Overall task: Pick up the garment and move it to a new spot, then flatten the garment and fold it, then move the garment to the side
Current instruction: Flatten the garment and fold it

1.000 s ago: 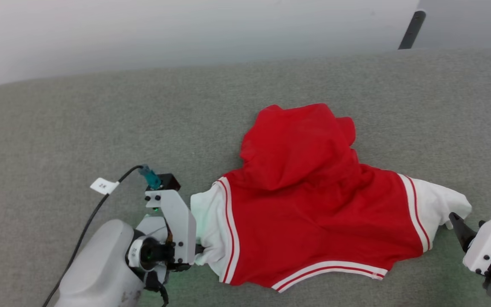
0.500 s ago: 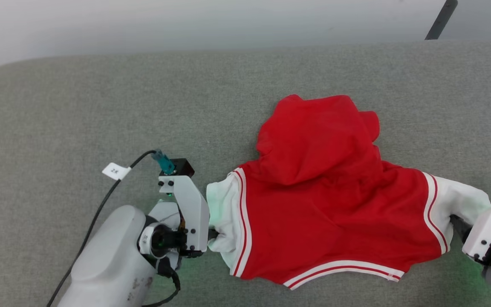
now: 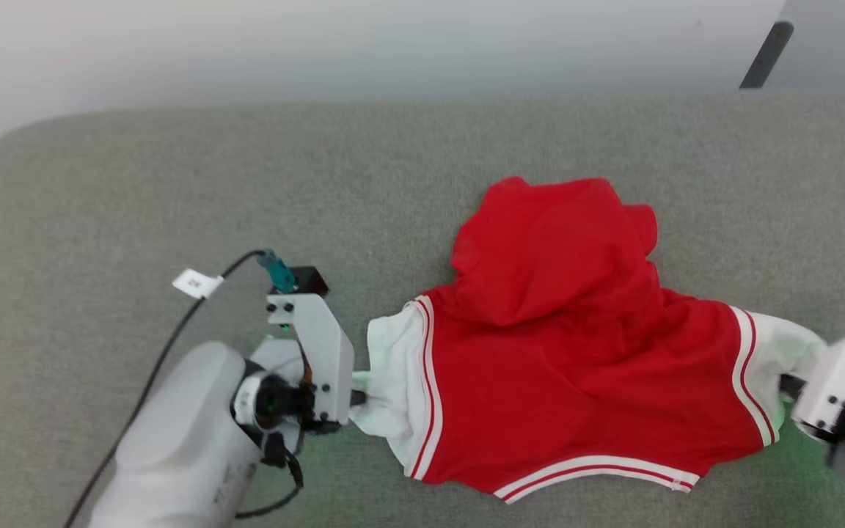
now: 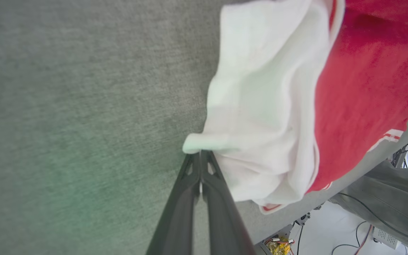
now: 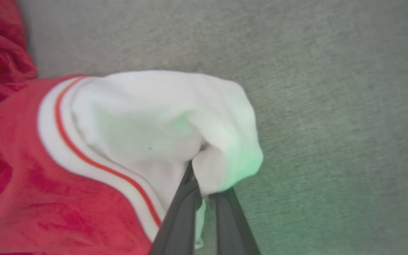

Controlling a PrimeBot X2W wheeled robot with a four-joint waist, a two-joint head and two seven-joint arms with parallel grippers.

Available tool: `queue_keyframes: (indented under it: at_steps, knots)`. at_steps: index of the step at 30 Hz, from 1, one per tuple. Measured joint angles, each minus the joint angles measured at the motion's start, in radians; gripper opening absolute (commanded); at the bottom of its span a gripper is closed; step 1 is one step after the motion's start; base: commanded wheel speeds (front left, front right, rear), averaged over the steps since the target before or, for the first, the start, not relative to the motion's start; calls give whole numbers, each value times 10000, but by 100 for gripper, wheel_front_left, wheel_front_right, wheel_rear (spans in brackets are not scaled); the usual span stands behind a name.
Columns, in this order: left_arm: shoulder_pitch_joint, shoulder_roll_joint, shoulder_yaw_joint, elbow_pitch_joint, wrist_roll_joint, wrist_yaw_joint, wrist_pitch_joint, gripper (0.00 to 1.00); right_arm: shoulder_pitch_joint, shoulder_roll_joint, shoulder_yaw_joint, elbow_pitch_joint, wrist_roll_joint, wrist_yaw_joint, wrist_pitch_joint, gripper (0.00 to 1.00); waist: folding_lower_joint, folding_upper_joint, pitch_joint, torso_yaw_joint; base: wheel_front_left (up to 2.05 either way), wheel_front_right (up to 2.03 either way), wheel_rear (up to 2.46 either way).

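Note:
The garment (image 3: 569, 367), a red hooded top with white sleeves and striped trim, lies spread on the grey cushioned surface (image 3: 173, 183), hood pointing away from me. My left gripper (image 3: 358, 400) is shut on the white left sleeve (image 4: 257, 117), its fingers (image 4: 204, 184) pinching a fold of cloth. On the other side my right gripper (image 3: 785, 385) is shut on the white right sleeve (image 5: 161, 120), with cloth bunched between its fingers (image 5: 186, 198).
A black cable with a white tag (image 3: 195, 282) trails from the left arm across the surface. A dark pole (image 3: 763, 55) stands beyond the far right edge. Below the near edge in the left wrist view, cables (image 4: 345, 233) lie on the floor.
My right gripper has gone from open beside the right sleeve to shut on it. The camera has shifted, so the whole scene sits differently in view. The left gripper holds as before.

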Motion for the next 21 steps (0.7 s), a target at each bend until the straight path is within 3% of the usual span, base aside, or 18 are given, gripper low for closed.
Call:
queue_keyframes:
  at_steps: [3, 13, 18, 21]
  knots:
    - [-359, 146, -33, -38, 12, 25, 337, 0, -236, 171, 73, -550, 675, 2, 665, 0, 0, 0, -375, 42, 0, 0, 0]
    - [-2290, 226, -27, -4, 242, 81, 754, 0, -1801, 73, 349, -1904, 961, 2, 1661, 0, 0, 0, -1477, 176, 0, 0, 0]
    - [-3318, 280, 119, 190, 430, 23, 376, 0, -2731, 94, 545, -2033, 765, 2, 1438, 0, 0, 0, -1804, 199, 0, 0, 0]
    - [-4498, 305, 282, 558, 750, -102, -445, 0, -3862, 96, 865, -1831, 627, 2, 809, 0, 0, 0, -1961, 173, 0, 0, 0]
